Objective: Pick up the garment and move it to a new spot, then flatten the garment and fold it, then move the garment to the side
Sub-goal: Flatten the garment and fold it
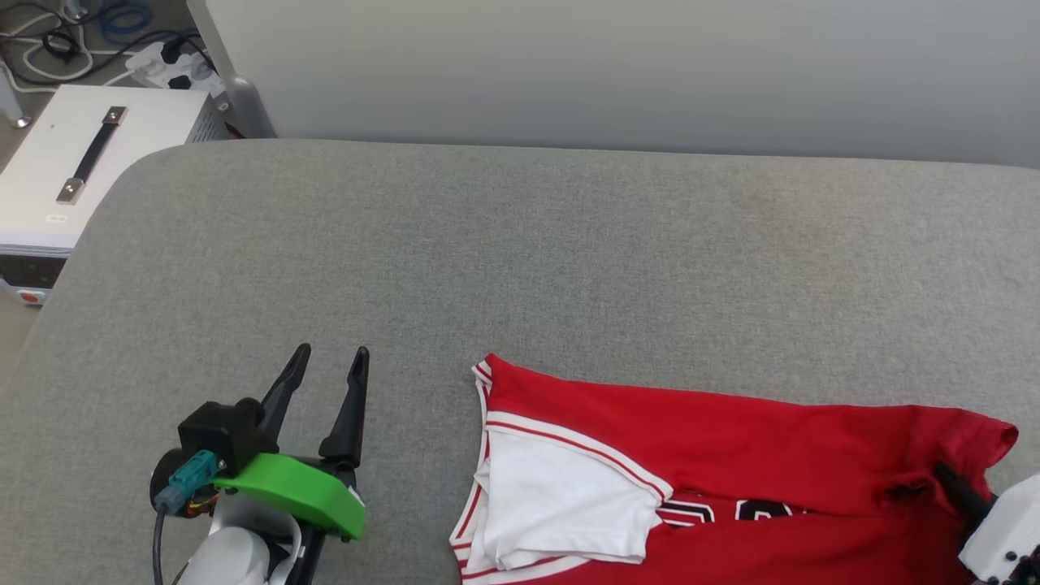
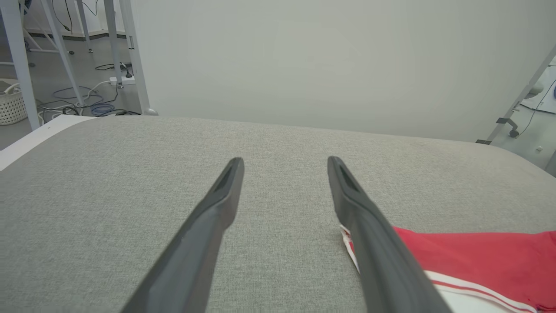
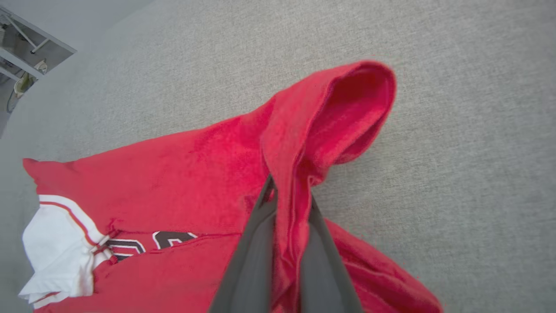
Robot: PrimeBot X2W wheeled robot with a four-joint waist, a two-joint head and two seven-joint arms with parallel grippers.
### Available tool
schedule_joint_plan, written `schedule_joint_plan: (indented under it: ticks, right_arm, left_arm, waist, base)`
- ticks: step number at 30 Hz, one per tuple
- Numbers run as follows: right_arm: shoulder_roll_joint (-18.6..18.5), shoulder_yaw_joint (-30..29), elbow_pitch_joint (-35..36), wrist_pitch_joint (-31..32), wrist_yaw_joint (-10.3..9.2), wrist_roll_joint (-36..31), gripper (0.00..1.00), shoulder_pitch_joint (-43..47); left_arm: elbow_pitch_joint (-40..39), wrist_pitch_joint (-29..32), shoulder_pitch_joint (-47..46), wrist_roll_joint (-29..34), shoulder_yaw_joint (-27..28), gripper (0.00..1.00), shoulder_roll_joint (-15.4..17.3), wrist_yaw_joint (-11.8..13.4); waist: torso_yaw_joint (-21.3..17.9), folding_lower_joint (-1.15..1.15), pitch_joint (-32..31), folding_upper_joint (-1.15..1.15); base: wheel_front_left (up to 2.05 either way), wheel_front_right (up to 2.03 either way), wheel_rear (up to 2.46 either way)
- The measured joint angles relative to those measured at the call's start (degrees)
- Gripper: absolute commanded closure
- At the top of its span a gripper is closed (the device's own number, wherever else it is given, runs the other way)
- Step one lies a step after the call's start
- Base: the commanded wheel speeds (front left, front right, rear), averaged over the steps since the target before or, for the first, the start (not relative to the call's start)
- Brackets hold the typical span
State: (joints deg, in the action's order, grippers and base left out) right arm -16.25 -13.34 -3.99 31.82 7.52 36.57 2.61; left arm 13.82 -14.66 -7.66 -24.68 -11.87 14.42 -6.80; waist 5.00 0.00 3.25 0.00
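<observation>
**Right fingers**: pressed together on a raised red fold at the shirt's right-hand end. The cloth runs up between them and loops over into a hood-like pocket beyond the tips.

**Left fingers**: spread wide, holding nothing. They hover well above bare counter just left of the shirt's striped corner, apart from it.

**Shirt**: red, lying on the counter. It is doubled over on itself, so only a strip of black lettering shows under the top layer. A white sleeve with red-and-white trim lies rumpled at its left end. The right end is lifted by the pinch.

**Counter**: grey cloth surface with a broad bare stretch beyond the shirt and to its left.

**White box**: has a strap handle and stands off the counter, well to the shirt's far left.

**Step in hand (judged):** the folding, as the shirt is laid out and partly folded, with its right end gripped and lifted.

**Next move calls for:** carrying the pinched end left across the shirt, folding it over itself. The left fingers should stay open and clear, so the end can be laid down on the shirt.
</observation>
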Motion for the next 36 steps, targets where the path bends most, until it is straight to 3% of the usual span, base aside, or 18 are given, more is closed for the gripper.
schedule_joint_plan:
  ticks: [6, 8, 14, 18, 27, 36]
  right_arm:
    - [3.1, 3.3, 6.8, 3.1, 0.0, 0.0, 1.0, 3.1]
    - [5.7, 5.0, 9.6, 5.9, 0.0, -0.1, 1.0, 4.3]
    - [11.4, 8.8, 12.6, 10.4, 0.0, -0.4, 1.0, 4.3]
    - [13.0, 11.4, 12.7, 11.0, 0.0, 1.2, 1.0, 3.5]
    - [13.2, 22.5, 4.4, 2.6, -0.01, 13.4, 1.0, -0.8]
    - [13.4, 29.1, -7.9, -6.4, -0.01, 16.1, 1.0, -8.9]
  left_arm:
    - [0.3, 0.0, 1.5, 0.0, 0.7, 0.0, -0.4, 0.0]
    - [0.3, 0.0, 1.8, 0.0, 0.9, 0.0, -0.7, -0.1]
    - [0.4, 0.0, 2.1, 0.0, 1.2, 0.0, -1.1, -0.1]
    - [0.4, 0.0, 2.2, 0.0, 1.5, 0.0, -1.2, -0.1]
    - [1.9, 0.0, 2.2, 0.2, 1.9, 0.0, -1.3, -0.3]
    - [3.4, 0.0, 1.9, 0.2, 0.6, 0.0, -1.7, -0.4]
  waist:
    - [0.8, 0.0, -2.1, 0.0]
    - [1.6, 0.0, -2.7, 0.0]
    - [3.0, 0.0, -3.1, 0.0]
    - [3.9, 0.0, -3.0, 0.0]
    - [5.6, 0.0, -2.5, 0.0]
    - [7.9, 0.0, -2.1, 0.0]
  base:
    - [0.0, 0.0, 0.0]
    - [0.0, 0.0, 0.0]
    - [0.0, 0.0, 0.0]
    - [0.0, 0.0, 0.0]
    - [0.0, 0.0, 0.0]
    - [0.0, 0.0, 0.0]
